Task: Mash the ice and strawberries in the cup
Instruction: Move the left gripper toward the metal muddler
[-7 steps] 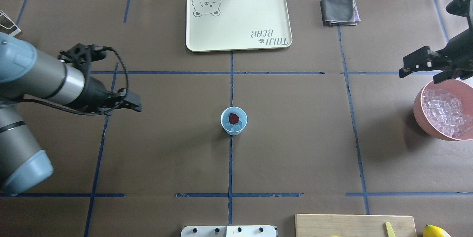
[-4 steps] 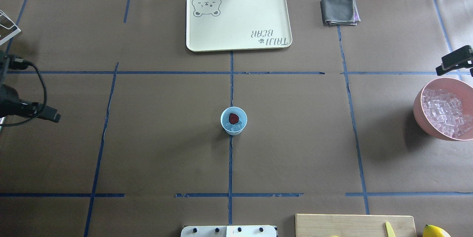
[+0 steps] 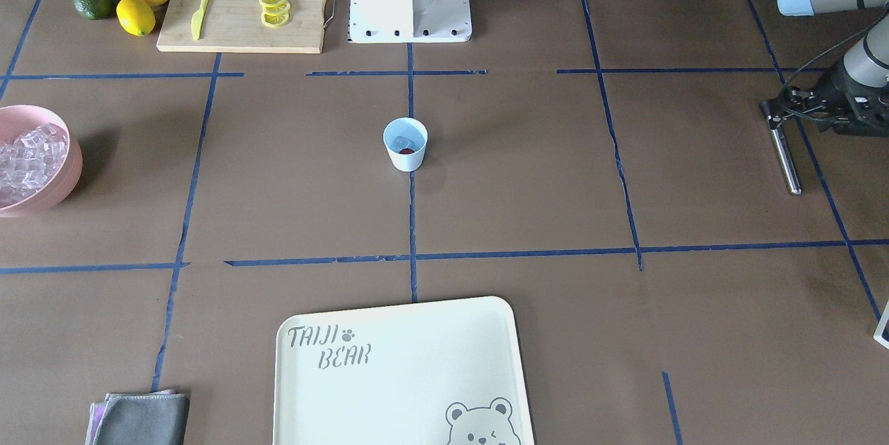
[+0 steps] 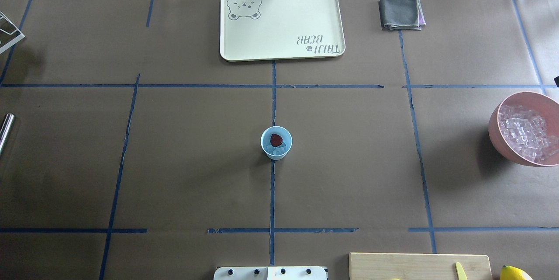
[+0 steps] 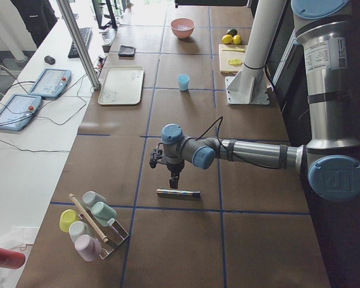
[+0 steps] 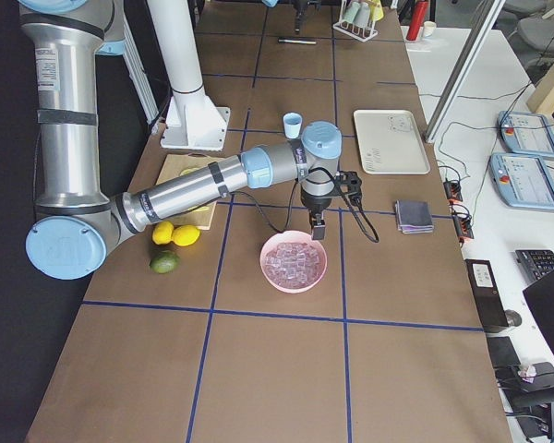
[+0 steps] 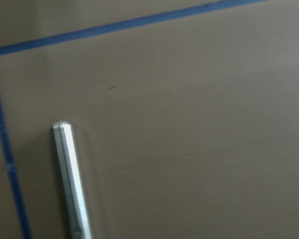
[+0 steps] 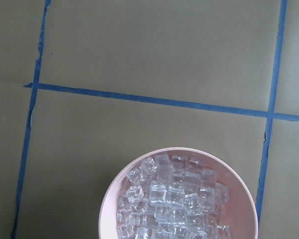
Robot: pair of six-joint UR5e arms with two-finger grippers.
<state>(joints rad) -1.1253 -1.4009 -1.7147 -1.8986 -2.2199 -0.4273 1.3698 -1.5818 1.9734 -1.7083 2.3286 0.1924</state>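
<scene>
The left tool [image 5: 174, 180], grip impossible to tell, hovers over a metal rod [image 3: 786, 160] by the worktop's left edge; the central cup [image 3: 405, 157] holds ice [image 4: 275, 152] and a whole strawberry [image 4: 275, 140], unmashed.

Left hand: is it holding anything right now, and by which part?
Nothing appears held: the metal rod lies flat on the table with the left hand poised just above it, and the wrist view shows no fingers on it.
</scene>
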